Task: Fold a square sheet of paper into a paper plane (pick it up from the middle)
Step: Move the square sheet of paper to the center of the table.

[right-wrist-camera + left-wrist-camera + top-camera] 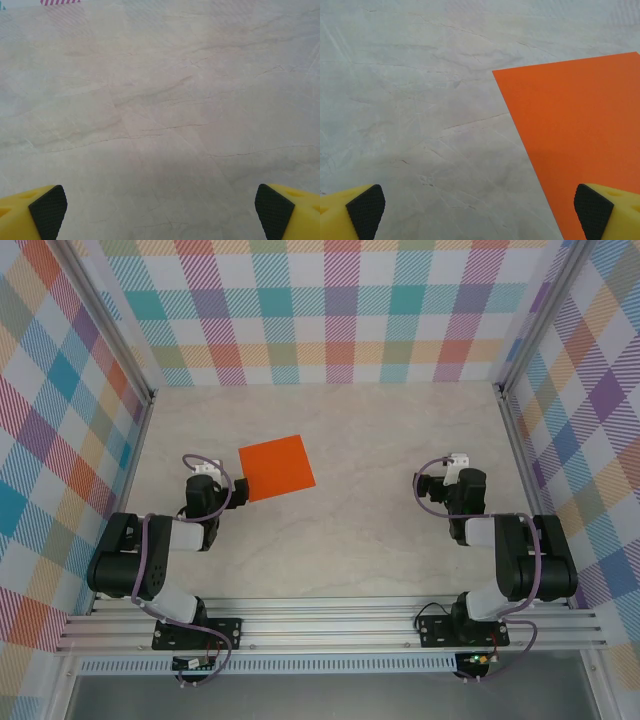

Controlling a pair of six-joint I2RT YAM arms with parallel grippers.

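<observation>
A flat square sheet of paper (277, 467), bright orange, lies on the marble table left of centre. In the left wrist view the sheet of paper (575, 125) covers the right half, its far-left corner pointing up-left. My left gripper (212, 478) hovers just left of the sheet's near-left edge, open, with its right fingertip (592, 212) over the orange paper and the left one over bare table. My right gripper (455, 468) hangs open over bare table well to the right, nothing between its fingers (47, 210). No folded paper plane is in view.
Plaid walls (330, 310) and aluminium posts (510, 430) close in the table on three sides. The arm bases sit on a rail (330, 625) at the near edge. Bare marble table (380, 530) stretches between the two arms.
</observation>
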